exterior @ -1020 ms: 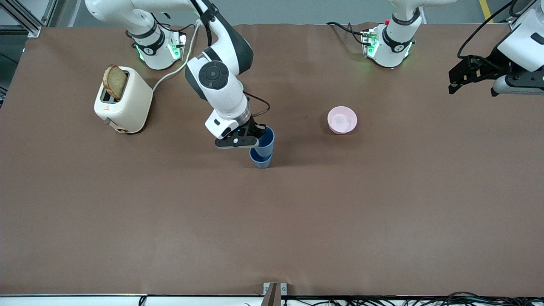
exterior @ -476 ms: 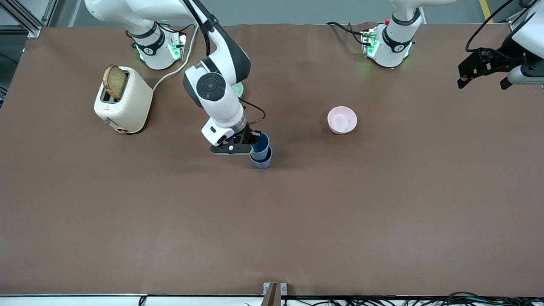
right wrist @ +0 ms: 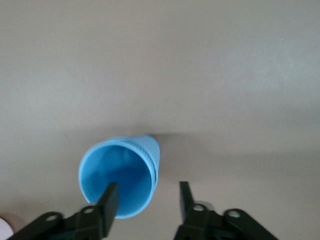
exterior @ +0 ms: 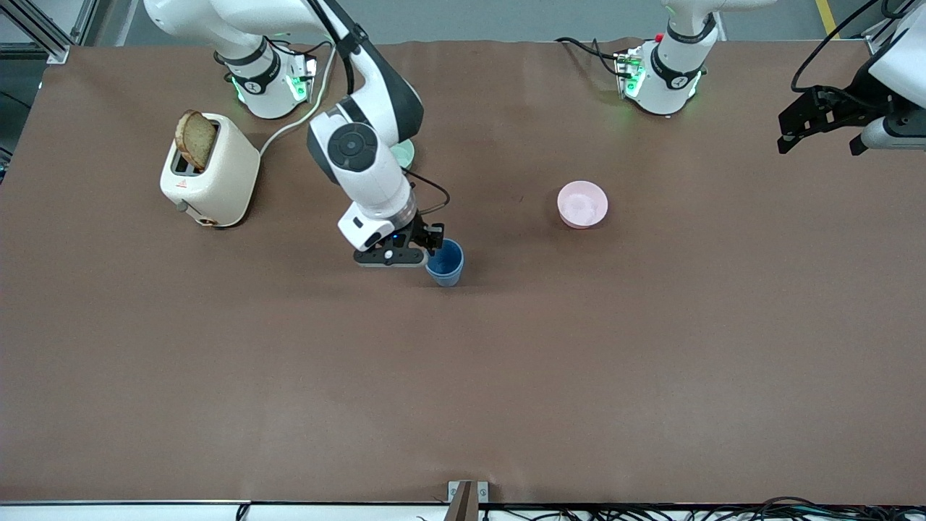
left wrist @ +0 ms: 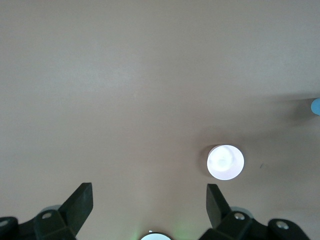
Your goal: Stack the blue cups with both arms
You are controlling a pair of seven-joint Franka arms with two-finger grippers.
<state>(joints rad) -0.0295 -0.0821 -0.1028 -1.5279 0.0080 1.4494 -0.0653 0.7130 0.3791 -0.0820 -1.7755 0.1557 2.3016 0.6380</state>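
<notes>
The two blue cups (exterior: 445, 262) stand nested, one inside the other, near the table's middle. In the right wrist view the stack (right wrist: 120, 172) shows two rims close together. My right gripper (exterior: 432, 242) is above the stack and open. In its wrist view the right gripper (right wrist: 147, 192) straddles the cups' wall, one finger over the opening and one outside, neither touching it. My left gripper (exterior: 821, 119) is open and empty, raised over the left arm's end of the table. In its wrist view the left gripper (left wrist: 148, 195) holds nothing.
A pink bowl (exterior: 582, 204) sits toward the left arm's end from the cups; it also shows in the left wrist view (left wrist: 225, 162). A pale green bowl (exterior: 404, 152) is partly hidden by the right arm. A cream toaster (exterior: 213, 174) with bread stands near the right arm's base.
The right gripper lowered the upper cup into the lower one and let go; the cups now sit nested. The left gripper drew back toward the table's end, then held still.
</notes>
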